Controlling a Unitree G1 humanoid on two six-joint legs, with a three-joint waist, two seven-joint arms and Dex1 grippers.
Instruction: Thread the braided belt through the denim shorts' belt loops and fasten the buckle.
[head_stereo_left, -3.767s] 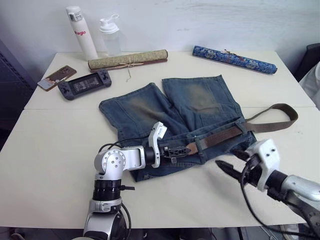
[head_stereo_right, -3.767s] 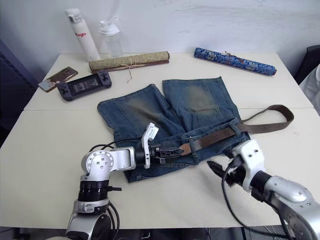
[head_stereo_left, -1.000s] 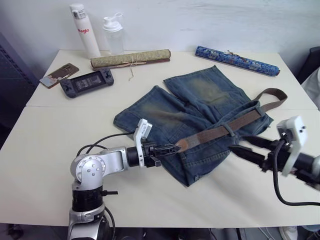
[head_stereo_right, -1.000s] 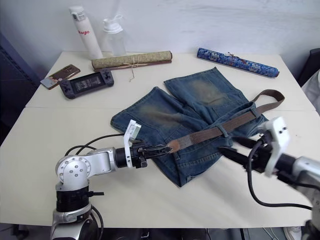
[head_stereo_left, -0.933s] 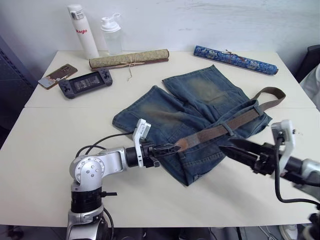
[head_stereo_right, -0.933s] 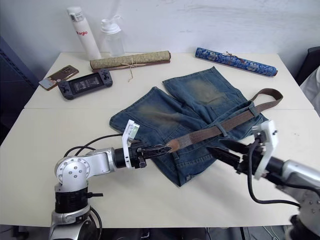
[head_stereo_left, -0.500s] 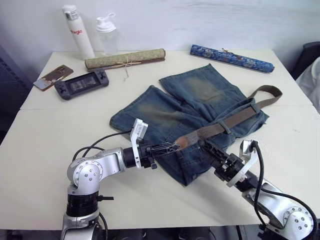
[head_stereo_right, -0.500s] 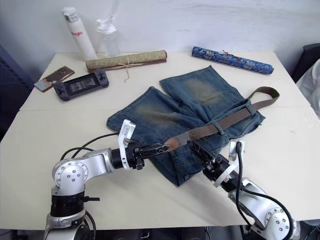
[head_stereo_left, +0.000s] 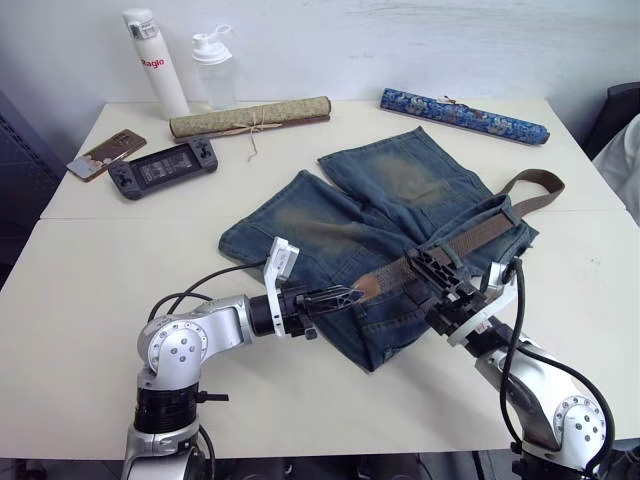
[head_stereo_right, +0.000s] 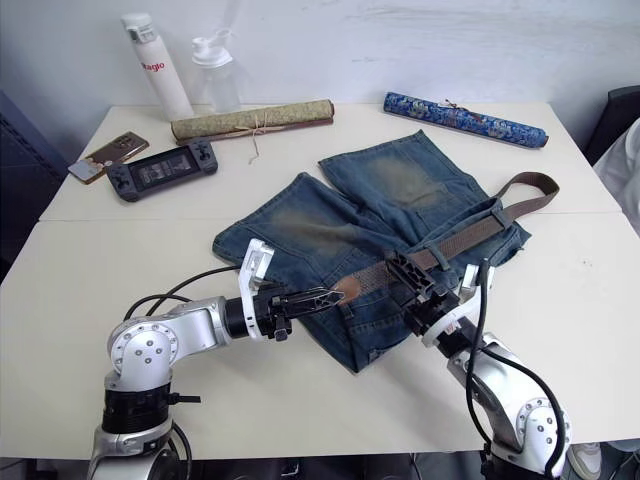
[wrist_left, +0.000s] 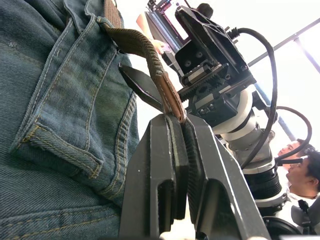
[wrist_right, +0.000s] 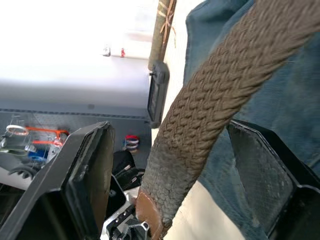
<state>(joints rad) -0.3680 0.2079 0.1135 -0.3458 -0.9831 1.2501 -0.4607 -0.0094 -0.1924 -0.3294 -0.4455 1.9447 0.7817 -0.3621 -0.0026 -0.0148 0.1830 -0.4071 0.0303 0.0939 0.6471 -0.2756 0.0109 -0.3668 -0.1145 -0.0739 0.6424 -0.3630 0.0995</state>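
Left gripper (head_stereo_left: 345, 296) is clenched on the leather tip of the belt (head_stereo_left: 470, 237); it could slip out under tension. Right gripper (head_stereo_right: 410, 276), released, straddles the belt just at 3 o'clock. Closing could snag the shorts (head_stereo_left: 380, 215), mid-worktop. Loops hard to make out; the buckle isn't discernible.

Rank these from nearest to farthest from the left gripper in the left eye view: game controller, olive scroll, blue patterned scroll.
From the left gripper:
1. Game controller, far-left of table.
2. Olive scroll, back, behind the controller.
3. Blue patterned scroll, back right corner.
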